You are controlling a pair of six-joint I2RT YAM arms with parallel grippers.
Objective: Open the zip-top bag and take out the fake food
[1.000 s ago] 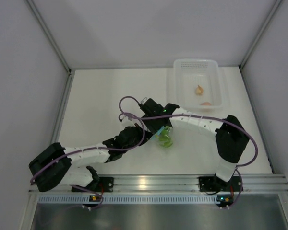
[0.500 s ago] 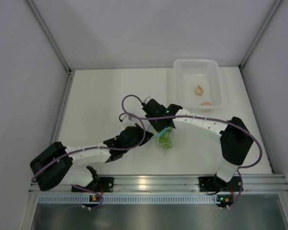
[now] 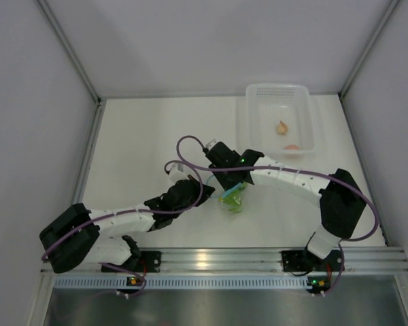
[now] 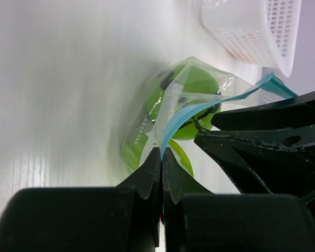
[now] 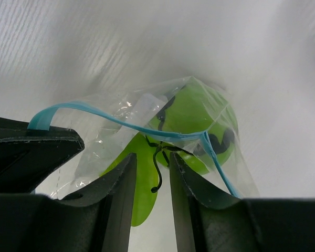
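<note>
top view: zip-top bag (image 3: 232, 199) half-hidden under end effectors

White table (image 3: 136, 149) with basket (image 3: 311, 122), bag (image 3: 232, 200)

We see a white table (image 3: 143, 136) boxed in by plain pale grey walls (image 3: 211, 41) at the back and on both sides, with thin metal strips along the corners. A ridged aluminium rail (image 3: 217, 258) runs along the near edge. Soft, even light glares faintly on the tabletop.
</note>
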